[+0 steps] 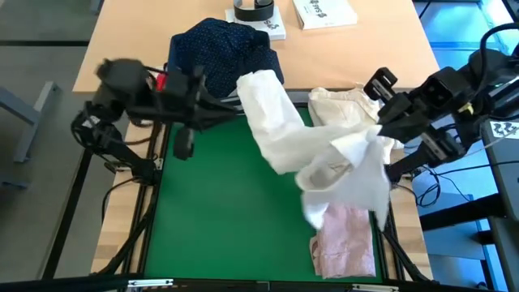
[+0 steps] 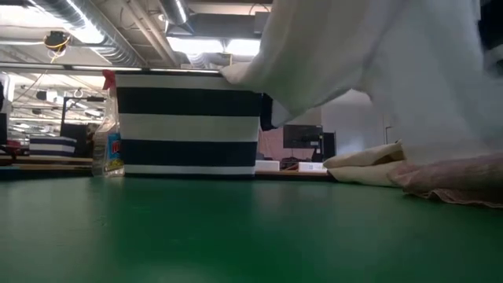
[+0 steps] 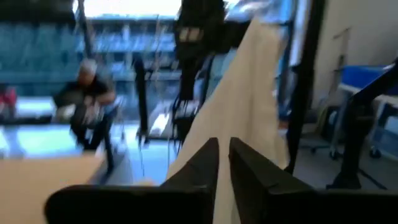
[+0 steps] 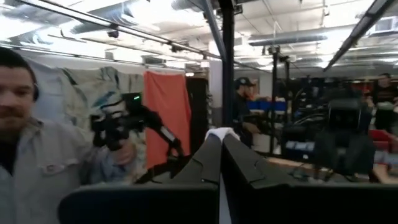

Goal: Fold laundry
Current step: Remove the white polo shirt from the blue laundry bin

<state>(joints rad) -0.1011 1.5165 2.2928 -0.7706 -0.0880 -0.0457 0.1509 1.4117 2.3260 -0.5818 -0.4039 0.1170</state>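
One gripper holds the white shirt (image 1: 280,130) above the green worktop (image 1: 219,219): the left gripper (image 1: 240,105) has its fingers nearly closed beside the far end, and the right gripper (image 1: 375,134) is clamped shut on the near-right end, so the shirt's long axis runs diagonally from far-left to near-right. The high view shows this span, the navy white-dotted shirt (image 1: 223,49) and the pale pink top (image 1: 345,243); the low view alone shows the striped bin (image 2: 189,122) upright beyond the mat.
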